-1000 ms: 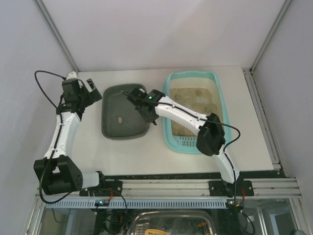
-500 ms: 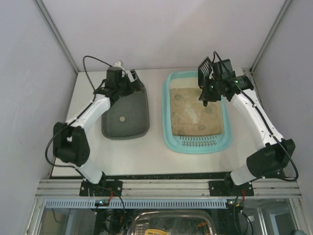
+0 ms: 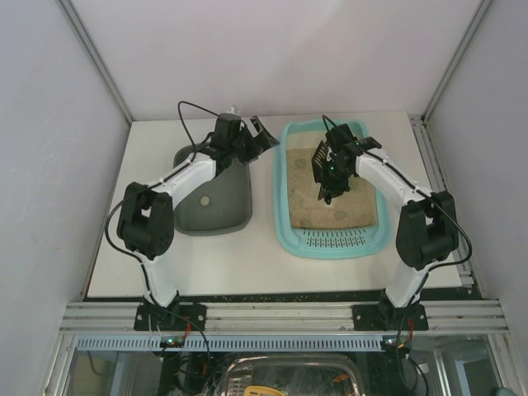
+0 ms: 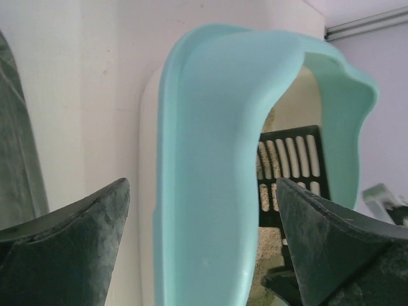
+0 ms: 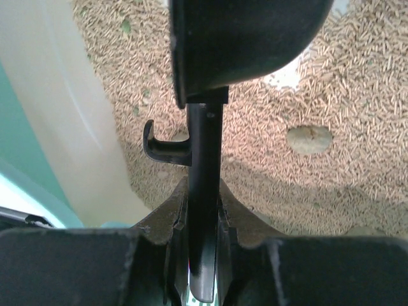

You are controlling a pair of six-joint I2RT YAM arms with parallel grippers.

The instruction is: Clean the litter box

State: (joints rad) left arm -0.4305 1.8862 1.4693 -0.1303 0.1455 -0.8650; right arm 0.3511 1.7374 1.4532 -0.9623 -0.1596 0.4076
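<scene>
Top external view is showing the litter box (image 3: 281,202) lying right of centre on the table (image 3: 247,257), its grille end toward the bottom of the frame. The right gripper (image 5: 203,220) is clamping the handle of a black slotted scoop (image 3: 320,158) and holding it over the litter in the upper half of the box, so the sifting step appears to be in hand. A pale clump (image 5: 309,139) is lying right of the handle in the right wrist view; the next move likely calls for sliding the blade under it. The left gripper (image 4: 202,191) is standing wide open and empty, its fingers in the air just left of the box's upper-left rim with gaps showing, perhaps to steady it. A dark grey tray (image 3: 223,210) is sitting left of the box, holding one small lump (image 3: 204,200). The left arm is reaching across it and could obstruct a carry-over.
</scene>
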